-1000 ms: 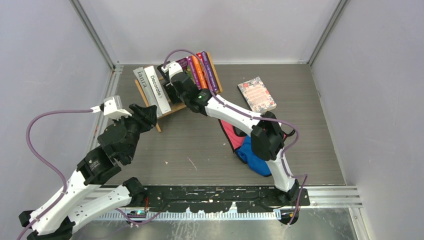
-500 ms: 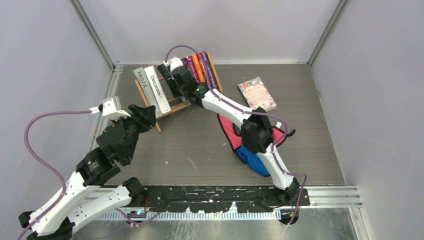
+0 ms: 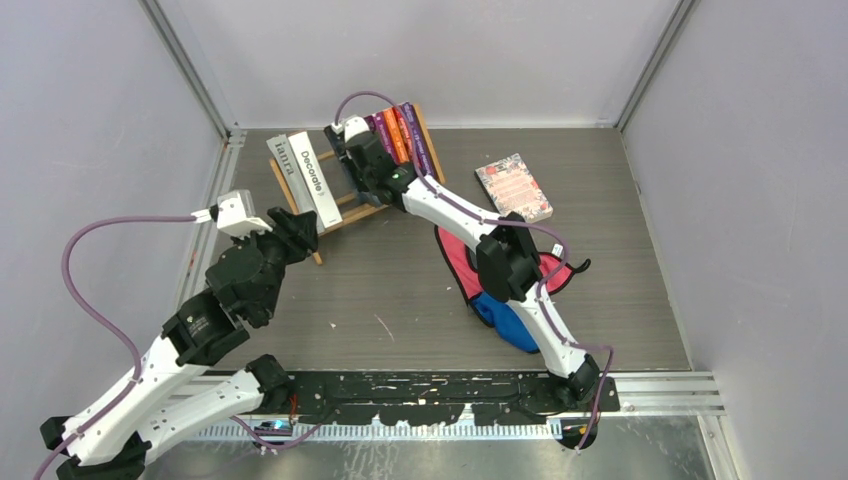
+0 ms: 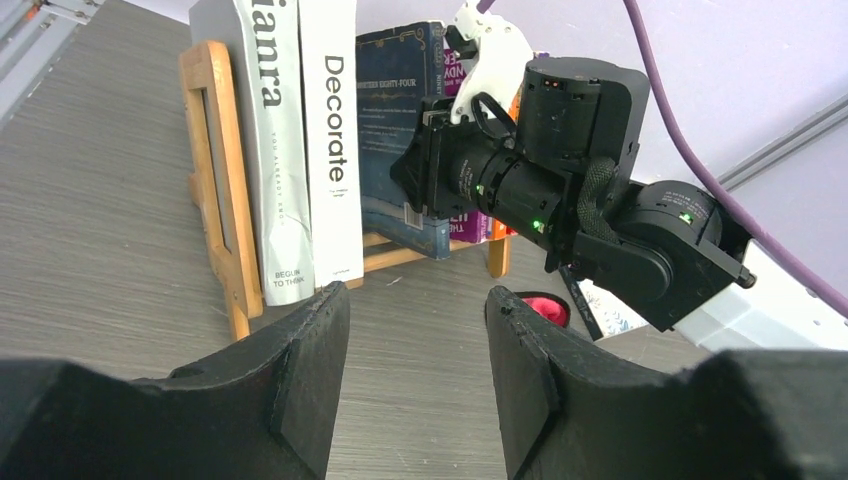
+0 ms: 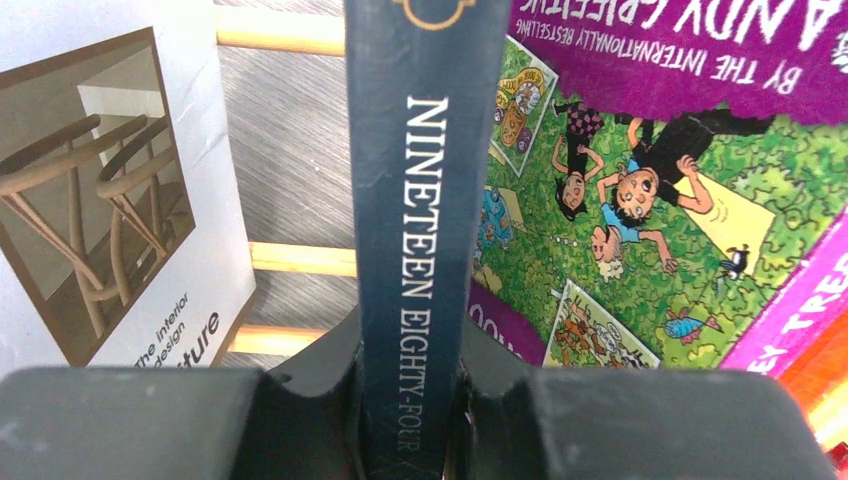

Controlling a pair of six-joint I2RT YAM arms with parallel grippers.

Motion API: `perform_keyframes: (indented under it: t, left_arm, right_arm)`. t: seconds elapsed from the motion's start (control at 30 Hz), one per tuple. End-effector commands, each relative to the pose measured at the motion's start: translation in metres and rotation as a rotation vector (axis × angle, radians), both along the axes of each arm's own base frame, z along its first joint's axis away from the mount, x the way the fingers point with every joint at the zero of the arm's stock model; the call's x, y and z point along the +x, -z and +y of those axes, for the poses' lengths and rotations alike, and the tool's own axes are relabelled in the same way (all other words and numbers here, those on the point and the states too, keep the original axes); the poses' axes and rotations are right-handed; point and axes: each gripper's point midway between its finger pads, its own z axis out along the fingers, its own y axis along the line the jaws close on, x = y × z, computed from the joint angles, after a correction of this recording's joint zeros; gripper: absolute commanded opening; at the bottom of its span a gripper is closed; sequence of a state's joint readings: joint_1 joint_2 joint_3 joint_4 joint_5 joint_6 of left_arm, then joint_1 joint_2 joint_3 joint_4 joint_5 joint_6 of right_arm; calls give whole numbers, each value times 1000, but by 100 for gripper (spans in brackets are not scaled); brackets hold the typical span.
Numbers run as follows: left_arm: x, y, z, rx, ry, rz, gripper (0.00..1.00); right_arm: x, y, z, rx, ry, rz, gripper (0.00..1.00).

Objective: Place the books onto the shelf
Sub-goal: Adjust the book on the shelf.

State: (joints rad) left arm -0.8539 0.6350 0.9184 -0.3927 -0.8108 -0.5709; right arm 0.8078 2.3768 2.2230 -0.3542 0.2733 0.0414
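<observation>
Right pincer (image 5: 410, 385): narrowed onto the spine of the dark-blue book (image 5: 420, 200), title "Nineteen Eighty-Four". I see one finger (image 5: 310, 395) against each side of the spine, so I log it as gripped. The book stands on the shelf (image 5: 285, 30), whose pale slats show behind it.

Just right of this pincer, touching the dark-blue book, leans a purple paperback (image 5: 650, 190) with a cartoon cover. More purple and orange spines stand beyond it at the shelf's right end. Just left of the pincer, across a bare gap of slats, is the cover of the white "Decorate" book (image 5: 120, 200).

Left pincer (image 4: 415, 310): jaws wide, nothing between them, high over the counter (image 4: 110, 250) and facing the shelf's left end. Straight ahead of it the "Decorate" book and the grey book (image 4: 265, 150) stand upright side by side, the grey one against the left end piece.

Well off to the right pincer's right, the pink-floral book (image 3: 513, 188) lies flat on the counter, apart from the shelf. A red cloth (image 3: 455, 262) and a blue cloth (image 3: 500, 315) lie under the right arm's elbow.
</observation>
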Motion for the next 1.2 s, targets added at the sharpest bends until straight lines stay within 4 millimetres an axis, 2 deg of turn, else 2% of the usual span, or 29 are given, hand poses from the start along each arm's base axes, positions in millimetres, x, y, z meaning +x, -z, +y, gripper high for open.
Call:
perform_keyframes:
  t: [0.0,0.3,0.67,0.7,0.73,0.83,0.87,0.97,1.17]
  left_arm:
    - [4,-12,1,-40,-19,-41,53]
    - [5,-12,0,-42,-18,-39,53]
    - [6,-10,1,-25,-26,-31,53]
    - [6,-9,1,-22,-24,-30,53]
    - [6,-9,1,-21,-25,-28,53]
    - [5,-8,3,-20,-27,-27,53]
    - [5,-9,3,-21,-27,-28,54]
    - [5,-9,3,-22,-24,-29,54]
    - [4,-9,2,-24,-19,-28,53]
  right_arm:
    - [16,-49,-23,4,104,-121,1]
    - [25,-55,-43,-117,184,-204,1]
    - [32,-40,-51,-167,238,-225,2]
    - [33,-39,-53,-172,244,-224,7]
    - [33,-37,-54,-176,248,-223,16]
    - [32,-38,-55,-169,258,-225,50]
    - [32,-40,-56,-163,259,-228,57]
    - [32,-47,-58,-157,267,-236,66]
    - [28,-60,-63,-145,284,-254,68]
